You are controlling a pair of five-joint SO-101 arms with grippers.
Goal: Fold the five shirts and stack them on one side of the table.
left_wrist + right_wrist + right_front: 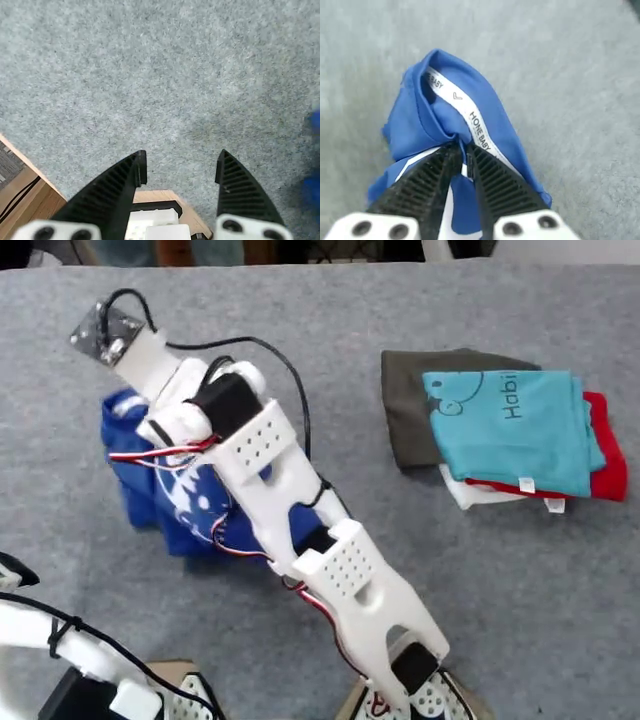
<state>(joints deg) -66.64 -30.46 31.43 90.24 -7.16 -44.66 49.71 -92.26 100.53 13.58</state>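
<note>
1. right gripper (462, 150) is clamped tight on a fold of the blue shirt (415, 125), just beside its neck band
2. the blue shirt lies bunched up toward the left edge of the table (500, 590), under the outstretched right arm
3. left gripper (182, 160) hangs wide apart over bare table by the front left corner
4. toward the right edge, one stack: teal shirt (510, 430) on top, red shirt (610, 465), white shirt (465, 495) and grey shirt (405, 410) beneath
</note>
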